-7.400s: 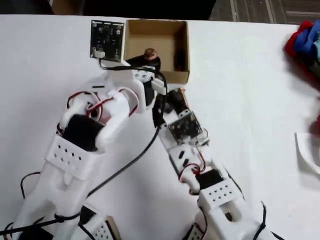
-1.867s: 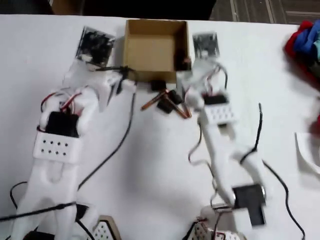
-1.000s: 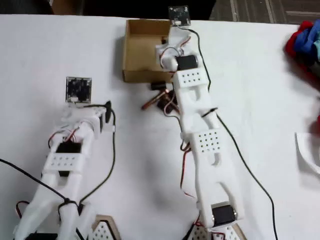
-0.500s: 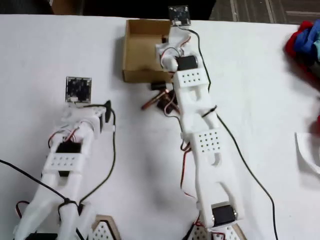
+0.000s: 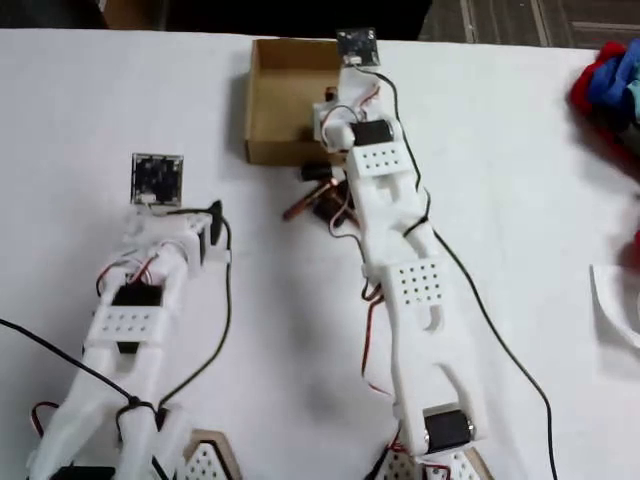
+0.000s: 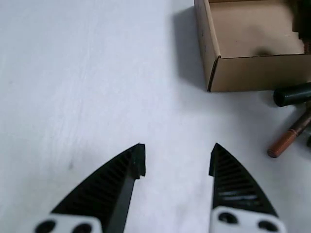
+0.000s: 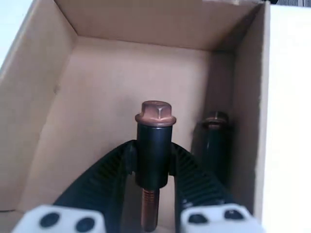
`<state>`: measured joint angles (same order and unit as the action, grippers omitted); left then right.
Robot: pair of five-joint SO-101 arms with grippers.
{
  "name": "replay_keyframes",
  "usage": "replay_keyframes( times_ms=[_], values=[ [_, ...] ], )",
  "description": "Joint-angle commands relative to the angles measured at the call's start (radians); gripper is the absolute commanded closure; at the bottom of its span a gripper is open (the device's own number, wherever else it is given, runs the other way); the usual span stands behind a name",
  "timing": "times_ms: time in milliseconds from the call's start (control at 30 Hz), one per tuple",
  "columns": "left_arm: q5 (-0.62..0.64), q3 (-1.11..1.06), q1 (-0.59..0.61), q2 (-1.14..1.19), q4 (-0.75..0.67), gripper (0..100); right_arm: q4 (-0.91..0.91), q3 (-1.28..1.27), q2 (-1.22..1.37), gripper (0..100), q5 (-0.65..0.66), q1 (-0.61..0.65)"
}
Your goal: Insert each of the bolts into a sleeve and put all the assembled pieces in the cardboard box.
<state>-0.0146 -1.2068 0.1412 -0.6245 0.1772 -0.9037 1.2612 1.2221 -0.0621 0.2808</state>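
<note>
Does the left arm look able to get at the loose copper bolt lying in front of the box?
Probably yes: the left gripper is open over the table, and nothing lies between it and the bolt. The right arm sits close beside it, though.

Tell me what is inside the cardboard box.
One sleeved bolt stands against a wall of the cardboard box. The right claw holds a second bolt over it. The floor beneath the claw is bare.
</note>
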Motion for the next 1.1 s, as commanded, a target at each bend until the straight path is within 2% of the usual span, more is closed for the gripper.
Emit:
replay_keyframes(
  times_ms=[0,100,267,600,733,833,1067],
  values=[
    [0.0,0.004,0.009,-0.021,-0.018,77,0.019,0.008,-0.021,97.4,0.005,-0.012],
    [-0.002,0.002,0.011,-0.021,-0.018,77,0.012,0.0,-0.021,96.9,0.005,-0.012],
    [-0.002,0.002,0.012,-0.021,-0.018,77,0.002,-0.009,-0.021,86.5,0.005,-0.012],
    [-0.002,0.002,0.014,-0.021,-0.018,77,-0.036,0.078,-0.031,89.5,0.005,-0.047],
    [-0.002,0.002,0.014,-0.021,-0.018,77,-0.193,0.247,-0.033,98.8,0.008,-0.058],
    [-0.002,0.002,0.014,-0.021,-0.018,77,-0.367,0.413,-0.033,97.8,0.009,-0.059],
    [-0.002,0.004,0.014,-0.021,-0.018,77,-0.739,0.402,-0.189,96.2,0.012,-0.036]
  ],
)
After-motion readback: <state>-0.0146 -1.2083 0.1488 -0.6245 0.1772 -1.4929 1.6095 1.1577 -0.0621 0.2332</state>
